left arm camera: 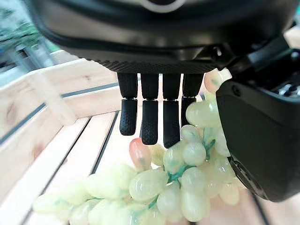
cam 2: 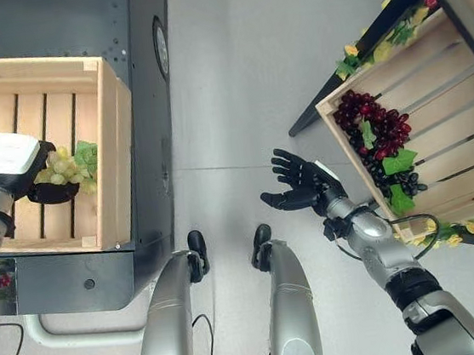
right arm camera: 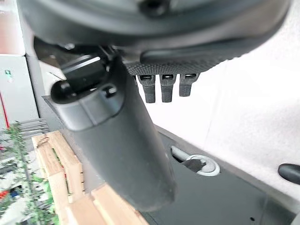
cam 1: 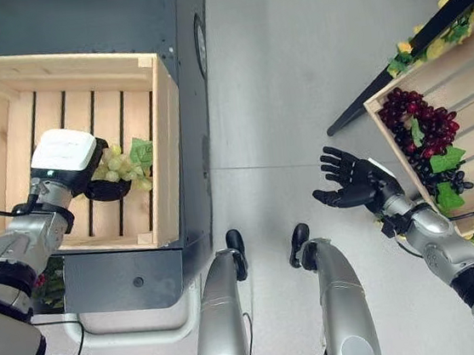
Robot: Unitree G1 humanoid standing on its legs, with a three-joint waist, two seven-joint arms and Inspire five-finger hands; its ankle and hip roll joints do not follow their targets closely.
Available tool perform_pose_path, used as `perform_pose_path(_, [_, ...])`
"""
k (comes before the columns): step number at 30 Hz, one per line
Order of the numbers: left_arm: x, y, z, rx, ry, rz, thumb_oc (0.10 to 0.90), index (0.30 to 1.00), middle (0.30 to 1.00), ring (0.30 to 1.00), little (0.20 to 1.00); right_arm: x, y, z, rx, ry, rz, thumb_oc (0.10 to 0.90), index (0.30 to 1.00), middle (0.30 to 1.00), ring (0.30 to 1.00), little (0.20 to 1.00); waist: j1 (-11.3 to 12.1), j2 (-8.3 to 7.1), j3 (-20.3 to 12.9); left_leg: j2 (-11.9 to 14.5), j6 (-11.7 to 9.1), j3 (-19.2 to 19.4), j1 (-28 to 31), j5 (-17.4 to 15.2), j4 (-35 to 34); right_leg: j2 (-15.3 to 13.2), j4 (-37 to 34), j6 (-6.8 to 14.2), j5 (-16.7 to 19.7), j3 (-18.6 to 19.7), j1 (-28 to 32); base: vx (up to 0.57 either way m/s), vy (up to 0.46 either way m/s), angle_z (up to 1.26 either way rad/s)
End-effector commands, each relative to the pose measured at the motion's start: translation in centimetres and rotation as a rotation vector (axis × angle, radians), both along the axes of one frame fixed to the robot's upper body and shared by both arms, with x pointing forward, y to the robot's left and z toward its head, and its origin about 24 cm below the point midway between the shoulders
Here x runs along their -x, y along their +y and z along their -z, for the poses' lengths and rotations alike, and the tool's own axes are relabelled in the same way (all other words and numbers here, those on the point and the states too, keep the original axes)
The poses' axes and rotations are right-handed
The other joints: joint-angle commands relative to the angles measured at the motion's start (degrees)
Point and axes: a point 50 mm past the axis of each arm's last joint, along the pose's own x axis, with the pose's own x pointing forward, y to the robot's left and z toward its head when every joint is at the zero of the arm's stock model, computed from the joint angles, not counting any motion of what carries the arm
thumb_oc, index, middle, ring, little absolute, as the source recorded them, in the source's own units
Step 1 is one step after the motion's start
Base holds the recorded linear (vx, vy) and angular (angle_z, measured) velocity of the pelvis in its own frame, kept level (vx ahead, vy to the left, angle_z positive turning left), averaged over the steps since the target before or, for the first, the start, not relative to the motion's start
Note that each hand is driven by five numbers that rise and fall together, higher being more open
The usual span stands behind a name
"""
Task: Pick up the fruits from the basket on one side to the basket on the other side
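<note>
The left robot hand (cam 1: 106, 189) is down inside the left crate (cam 1: 165, 143), and it has the green grapes (cam 1: 121, 163) in its grip: the wrist view shows the fingers (left arm camera: 150, 119) on one side of the bunch (left arm camera: 168, 187) and the thumb on the other, clasping it. From the hand, the bunch trails toward the crate's inner wall, the one facing the floor gap, its long axis lying roughly across the slats. I can't tell whether the bunch is resting on the slats or hanging just above them. That crate holds nothing else I can make out, just bare slats around the fruit. Across the grey floor (cam 1: 296, 94), well apart from the left crate, sits the right crate (cam 1: 466, 83), and that one is loaded: a bunch of dark red grapes (cam 1: 423, 122), darker ones with green leaves just beside it. The right robot hand (cam 1: 353, 180) hovers over the floor between the two crates, nearer the right one, palm inward, fingers spread and holding nothing. By my reading the next move turns on the left hand: if this is a pick-up, it only has to tighten its grip and lift straight up clear of the crate wall.
</note>
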Motion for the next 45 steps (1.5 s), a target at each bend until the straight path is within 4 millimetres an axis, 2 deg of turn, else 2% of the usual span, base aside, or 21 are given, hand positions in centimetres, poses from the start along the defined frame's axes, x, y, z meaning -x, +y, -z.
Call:
perform_pose_path(1, [0.8, 2.0, -4.7, 0.28, -0.323, -0.074, 0.4, 0.3, 0.3, 0.3, 0.3, -0.1, -0.9, -3.6, -0.053, -0.185, 0.004, 0.8, 0.9, 0.9, 0.9, 0.9, 0.87, 2.67, -0.73, -4.26, -0.11, 1.5, 10.89, -1.95, -8.23, 0.78, -3.27, 0.48, 1.26, 0.33, 7.58, 0.03, -0.059, -0.05])
perform_pose_path(3, [1.4, 2.3, -4.1, 0.486, -0.404, -0.072, 0.4, 0.3, 0.3, 0.3, 0.3, 0.3, -0.7, -2.8, -0.07, -0.169, 0.011, 0.8, 0.9, 0.9, 0.9, 0.9, 0.95, 2.66, -0.73, -4.8, 0.06, 1.04, 14.49, -0.85, -10.29, 0.82, -4.9, 0.17, 2.08, 0.43, 10.79, -0.02, -0.071, -0.03])
perform_pose_path(4, [1.6, 2.3, -4.0, 0.524, -0.417, -0.069, 0.4, 0.3, 0.3, 0.3, 0.3, 0.4, -0.6, -2.6, -0.073, -0.164, 0.01, 0.8, 0.9, 0.9, 0.9, 0.9, 0.89, 2.67, -0.89, -4.93, 0.01, 0.84, 15.46, -0.72, -10.91, 0.88, -5.45, 0.22, 2.14, 0.45, 11.7, -0.01, -0.059, 0.0])
perform_pose_path(7, [2.1, 2.1, -2.8, 0.725, -0.468, -0.051, 0.4, 0.3, 0.3, 0.3, 0.3, 1.1, -0.2, -1.3, -0.091, -0.136, 0.014, 0.8, 0.9, 0.9, 0.9, 0.9, 0.84, 2.8, -3.29, -5.55, -0.17, -0.13, 18.57, -0.3, -13.4, 1.24, -7.91, 0.5, 2.6, 0.76, 14.61, 0.05, -0.068, 0.0])
perform_pose_path(11, [2.5, 2.0, -2.0, 0.876, -0.516, -0.029, 0.4, 0.3, 0.3, 0.3, 0.3, 1.7, 0.1, -0.2, -0.101, -0.113, 0.009, 0.8, 0.9, 0.9, 0.9, 0.9, 0.64, 3.08, -5.39, -5.94, -0.47, -1.04, 21.93, 0.07, -15.86, 1.81, -11.07, 0.46, 2.58, 0.82, 18.28, 0.05, -0.062, -0.04])
perform_pose_path(13, [2.9, 1.6, -0.8, 1.008, -0.532, 0.001, 0.4, 0.3, 0.3, 0.3, 0.3, 2.3, 0.6, 0.8, -0.103, -0.09, 0.002, 0.8, 0.9, 0.9, 0.9, 0.9, 0.61, 3.4, -8.19, -6.5, -0.92, -1.9, 25.55, 0.7, -19.04, 2.67, -14.98, 0.42, 2.47, 0.97, 22.44, 0.1, -0.095, -0.03])
perform_pose_path(15, [3.1, 1.3, -0.4, 1.102, -0.548, 0.034, 0.4, 0.3, 0.3, 0.3, 0.3, 2.5, 0.7, 1.1, -0.092, -0.088, 0.01, 0.8, 0.9, 0.9, 0.9, 0.9, 0.6, 3.62, -9.66, -6.77, -1.18, -2.22, 27.82, 1.13, -21.23, 3.14, -17.33, 0.47, 2.52, 0.85, 24.92, 0.06, -0.07, -0.04])
perform_pose_path(16, [3.1, 1.3, -0.4, 1.103, -0.547, 0.034, 0.4, 0.3, 0.3, 0.3, 0.3, 2.5, 0.7, 1.1, -0.092, -0.087, 0.01, 0.8, 0.9, 0.9, 0.9, 0.9, 0.58, 3.63, -9.61, -6.77, -1.19, -2.24, 27.93, 1.16, -21.31, 3.15, -17.43, 0.47, 2.55, 0.82, 25.04, 0.08, -0.07, -0.05])
perform_pose_path(19, [3.1, 0.6, 1.0, 1.345, -0.517, 0.104, 0.4, 0.3, 0.3, 0.3, 0.3, 2.6, 1.2, 1.9, -0.068, -0.071, 0.077, 0.8, 0.9, 0.9, 0.9, 0.9, 0.76, 4.45, -13.5, -7.53, -1.73, -3.16, 33.11, 2.39, -27.12, 3.88, -23.97, 0.7, 3.3, 0.43, 31.18, 0.09, -0.086, -0.05])
perform_pose_path(20, [3.2, 0.5, 1.0, 1.353, -0.52, 0.107, 0.4, 0.3, 0.3, 0.3, 0.3, 2.7, 1.2, 1.9, -0.068, -0.068, 0.077, 0.8, 0.9, 0.9, 0.9, 0.9, 0.75, 4.5, -13.66, -7.54, -1.76, -3.21, 33.33, 2.46, -27.41, 3.95, -24.38, 0.7, 3.39, 0.4, 31.49, 0.08, -0.08, -0.07])
perform_pose_path(22, [2.9, -0.9, 1.7, 1.507, -0.502, 0.204, 0.4, 0.3, 0.3, 0.3, 0.3, 2.8, 2.4, 2.2, -0.054, -0.074, 0.06, 0.8, 0.9, 0.9, 0.9, 0.9, 0.92, 5.07, -16.08, -7.72, -2.09, -3.97, 35.46, 3.3, -30.14, 4.56, -28.26, 0.59, 4.38, 0.37, 34.41, 0.05, -0.099, -0.06])
perform_pose_path(25, [2.5, -2.3, 1.9, 1.598, -0.476, 0.286, 0.4, 0.3, 0.3, 0.3, 0.3, 2.7, 3.4, 2.4, -0.083, -0.056, 0.063, 0.8, 0.9, 0.9, 0.9, 0.9, 1.36, 5.42, -18.01, -7.7, -2.23, -4.82, 37.0, 4.19, -32.29, 4.94, -31.33, 0.53, 5.52, 0.14, 36.63, 0.02, -0.126, -0.03])
perform_pose_path(28, [1.8, -4.0, 1.6, 1.666, -0.424, 0.375, 0.4, 0.3, 0.3, 0.3, 0.3, 1.8, 4.7, 1.8, -0.132, -0.064, 0.045, 0.8, 0.9, 0.9, 0.9, 0.9, 2.07, 5.69, -19.96, -7.59, -2.59, -5.71, 38.47, 5.49, -35.25, 5.49, -35.41, 0.5, 7.23, -0.25, 38.97, 0.01, -0.14, 0.03])
perform_pose_path(30, [1.0, -5.4, 0.2, 1.686, -0.393, 0.475, 0.4, 0.3, 0.3, 0.3, 0.3, 0.8, 6.5, 0.4, -0.177, -0.097, -0.002, 0.8, 0.9, 0.9, 0.9, 0.9, 2.51, 5.81, -21.54, -7.58, -2.9, -6.35, 39.27, 6.48, -37.43, 6.02, -38.69, 0.44, 8.58, -0.3, 40.4, -0.03, -0.169, 0.0])
perform_pose_path(33, [0.4, -6.8, -1.0, 1.699, -0.369, 0.562, 0.4, 0.3, 0.3, 0.3, 0.3, 0.0, 8.1, -1.0, -0.188, -0.114, -0.059, 0.8, 0.9, 0.9, 0.9, 0.9, 2.76, 5.88, -22.88, -7.41, -3.2, -6.38, 39.79, 7.31, -39.14, 6.44, -41.44, 0.35, 9.65, -0.5, 41.6, -0.03, -0.131, 0.08])
perform_pose_path(36, [-0.3, -8.0, -2.3, 1.705, -0.329, 0.635, 0.4, 0.3, 0.3, 0.3, 0.3, -1.0, 9.0, -2.5, -0.149, -0.132, -0.112, 0.8, 0.9, 0.9, 0.9, 0.9, 2.99, 5.76, -24.05, -7.14, -3.69, -7.03, 40.28, 8.57, -41.52, 7.16, -43.56, 0.24, 10.42, -0.67, 42.52, -0.03, -0.129, 0.03])
perform_pose_path(40, [-1.5, -10.3, -3.9, 1.7, -0.248, 0.723, 0.4, 0.3, 0.3, 0.3, 0.3, -2.5, 9.4, -5.6, -0.11, -0.198, -0.121, 0.8, 0.9, 0.9, 0.9, 0.9, 3.33, 5.23, -25.18, -6.81, -4.24, -8.2, 40.71, 10.14, -44.38, 7.91, -45.19, 0.18, 10.94, -1.3, 43.23, -0.02, -0.132, 0.14])
perform_pose_path(42, [-2.6, -12.5, -4.9, 1.685, -0.171, 0.793, 0.4, 0.3, 0.3, 0.3, 0.3, -4.1, 10.3, -8.3, -0.12, -0.238, -0.116, 0.8, 0.9, 0.9, 0.9, 0.9, 3.56, 4.63, -26.14, -6.68, -4.24, -8.52, 40.63, 10.01, -44.45, 8.16, -45.53, -0.03, 10.81, -1.51, 43.36, -0.01, -0.13, 0.21])
perform_pose_path(43, [-2.6, -12.5, -4.9, 1.684, -0.171, 0.793, 0.4, 0.3, 0.3, 0.3, 0.3, -4.1, 10.3, -8.3, -0.12, -0.238, -0.116, 0.8, 0.9, 0.9, 0.9, 0.9, 3.56, 4.63, -26.12, -6.68, -4.24, -8.52, 40.62, 10.0, -44.45, 8.16, -45.53, -0.03, 10.81, -1.51, 43.36, 0.0, -0.091, 0.14])
perform_pose_path(45, [-3.2, -13.8, -5.7, 1.655, -0.116, 0.83, 0.4, 0.3, 0.3, 0.3, 0.3, -5.0, 10.9, -10.3, -0.14, -0.261, -0.101, 0.8, 0.9, 0.9, 0.9, 0.9, 3.59, 4.32, -26.77, -6.37, -4.17, -8.02, 40.88, 9.66, -44.23, 8.33, -45.63, -0.17, 10.8, -1.44, 43.62, 0.01, -0.088, 0.06])
